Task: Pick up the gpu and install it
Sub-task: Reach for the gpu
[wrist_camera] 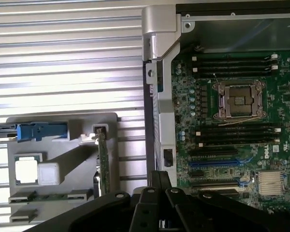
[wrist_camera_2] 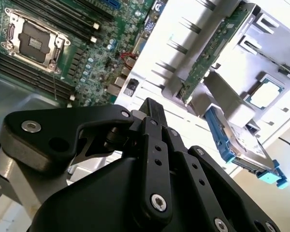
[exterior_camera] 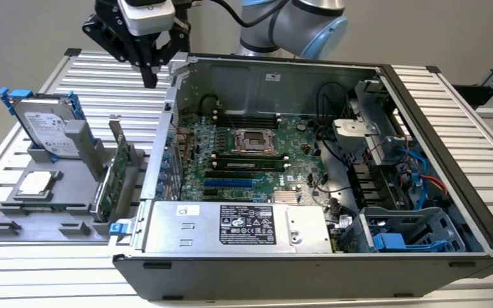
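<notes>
- Closed and empty, the tool (exterior_camera: 149, 77) hangs at the exterior view's upper left. Its black fingers point straight down, pressed together and gripping nothing.
- Beneath it lies the ribbed metal tabletop (exterior_camera: 75, 70), just outside the far corner of the computer case (exterior_camera: 452, 160). In both wrist views the tool (wrist_camera_2: 152, 105) (wrist_camera: 159, 175) shows the same joined fingertips.
- At the exterior view's far left, a silver hard drive (exterior_camera: 49, 125) with blue rails stands upright in a grey holder (exterior_camera: 20, 224).
- A square processor chip (exterior_camera: 39, 184) lies flat in the holder, lower in the frame than the drive.
- The gpu (exterior_camera: 118, 173) stands on its long edge in a slot on the holder's side nearest the case, leaning slightly.
- It sits lower in the frame than the tool and well apart from it, untouched. In both wrist views the gpu (wrist_camera_2: 210, 53) (wrist_camera: 104, 162) appears as a thin green edge between holder and case.
- The case lies on its side with the panel off and fills the centre and right of the exterior view.
- Inside is a green motherboard (exterior_camera: 255, 160) with an open processor socket (exterior_camera: 251, 141), rows of dark memory slots and a blue slot.
- A silver power supply (exterior_camera: 238, 224) runs along the case's lower edge.
- At the exterior view's right, blue and red cables (exterior_camera: 418, 173) run above a drive cage with blue tabs.
</notes>
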You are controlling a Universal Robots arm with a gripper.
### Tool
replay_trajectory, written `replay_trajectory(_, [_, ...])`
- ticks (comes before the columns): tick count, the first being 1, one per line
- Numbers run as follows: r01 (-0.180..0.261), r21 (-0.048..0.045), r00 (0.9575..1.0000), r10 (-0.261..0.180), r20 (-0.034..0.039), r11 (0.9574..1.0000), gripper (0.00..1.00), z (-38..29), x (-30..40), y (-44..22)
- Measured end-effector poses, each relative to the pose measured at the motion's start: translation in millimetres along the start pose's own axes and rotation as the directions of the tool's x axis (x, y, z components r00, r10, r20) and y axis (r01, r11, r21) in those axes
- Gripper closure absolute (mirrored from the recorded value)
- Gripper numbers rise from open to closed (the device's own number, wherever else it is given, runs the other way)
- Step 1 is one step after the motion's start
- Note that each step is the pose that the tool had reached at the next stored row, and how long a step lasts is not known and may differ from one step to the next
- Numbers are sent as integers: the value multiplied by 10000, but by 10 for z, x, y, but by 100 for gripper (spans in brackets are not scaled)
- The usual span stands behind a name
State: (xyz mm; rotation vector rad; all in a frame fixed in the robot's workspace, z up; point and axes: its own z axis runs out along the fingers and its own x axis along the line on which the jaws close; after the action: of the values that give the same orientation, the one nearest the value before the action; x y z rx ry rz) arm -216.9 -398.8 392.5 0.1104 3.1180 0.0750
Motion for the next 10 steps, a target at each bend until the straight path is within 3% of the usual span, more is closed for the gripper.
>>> replay_trajectory(10, [0, 1, 10000, 0, -1, 10000, 100, -3, 100, -7])
